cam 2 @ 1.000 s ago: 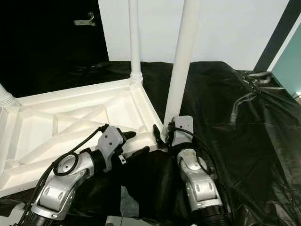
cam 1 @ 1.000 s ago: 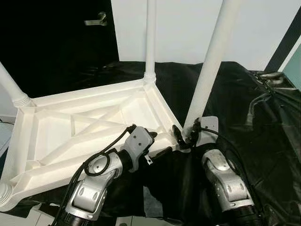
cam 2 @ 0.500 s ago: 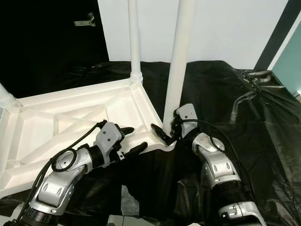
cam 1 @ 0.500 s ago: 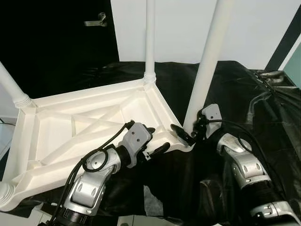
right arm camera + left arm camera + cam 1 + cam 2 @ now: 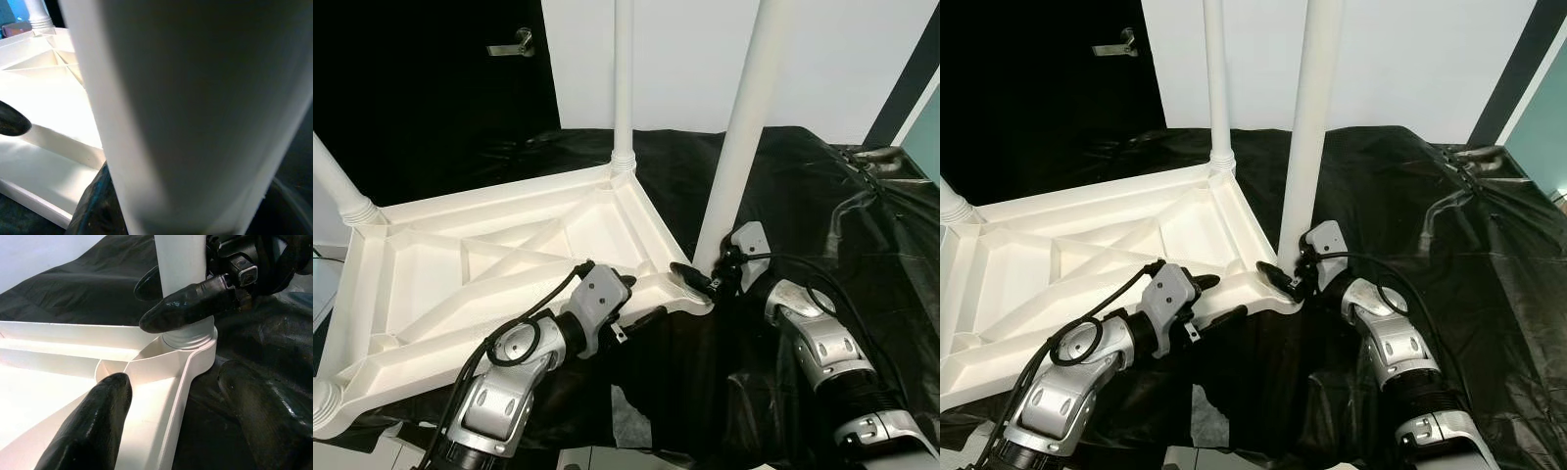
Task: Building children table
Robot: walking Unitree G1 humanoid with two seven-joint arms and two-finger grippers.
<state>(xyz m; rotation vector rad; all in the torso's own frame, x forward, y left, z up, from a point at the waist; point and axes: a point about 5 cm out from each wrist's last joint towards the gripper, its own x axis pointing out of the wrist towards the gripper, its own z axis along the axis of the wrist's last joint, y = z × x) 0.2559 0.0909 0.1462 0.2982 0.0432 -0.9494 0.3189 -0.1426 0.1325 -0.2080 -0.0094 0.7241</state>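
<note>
The right end effector [image 5: 697, 283] is clamping the base of the white plastic table leg [image 5: 736, 157]; the left end effector [image 5: 641, 297], fingers apart, is straddling the upturned white ribbed plastic tabletop [image 5: 460, 284] rim.

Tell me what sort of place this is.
Probably an indoor room used as an assembly spot: a dark door with a lever handle, a plain white wall, and black sheeting under the upturned white table.
</note>
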